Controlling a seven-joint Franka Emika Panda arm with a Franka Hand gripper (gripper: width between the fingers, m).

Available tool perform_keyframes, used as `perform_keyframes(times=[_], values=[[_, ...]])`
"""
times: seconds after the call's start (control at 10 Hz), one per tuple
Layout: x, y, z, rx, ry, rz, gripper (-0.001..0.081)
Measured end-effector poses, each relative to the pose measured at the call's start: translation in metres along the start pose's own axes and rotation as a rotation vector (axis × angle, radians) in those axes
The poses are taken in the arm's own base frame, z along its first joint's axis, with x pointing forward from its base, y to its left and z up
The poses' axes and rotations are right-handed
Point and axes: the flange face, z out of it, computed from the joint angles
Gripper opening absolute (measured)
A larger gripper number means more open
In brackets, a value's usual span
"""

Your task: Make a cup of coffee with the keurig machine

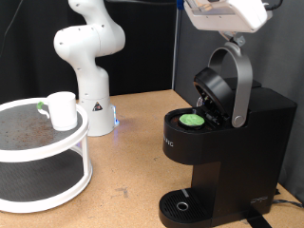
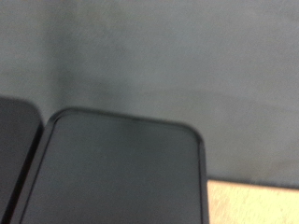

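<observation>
The keurig machine stands at the exterior view's right, black and boxy, with its grey arched lid handle raised and the lid open. A pod with a green top sits in the open pod holder. The round drip tray holds nothing. The small white cup stands on the top tier of a round two-tier stand at the exterior view's left. The robot hand is at the top right, right above the raised handle; its fingertips show just under it. The wrist view shows a blurred black surface of the machine, a grey wall and a strip of the table.
The white robot arm base stands at the back, between the stand and the machine. The cup's handle is partly green. The wooden table carries everything. A dark backdrop fills the back.
</observation>
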Motion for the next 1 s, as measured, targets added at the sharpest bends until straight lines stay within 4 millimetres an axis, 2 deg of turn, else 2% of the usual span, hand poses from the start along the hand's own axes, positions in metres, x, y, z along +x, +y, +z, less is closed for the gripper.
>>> perform_keyframes(times=[0.5, 1.0], values=[[-0.016, 0.021, -0.022, -0.103, -0.155, 0.038, 0.0003], [-0.055, 0.053, -0.025, -0.171, -0.273, 0.063, 0.0003]])
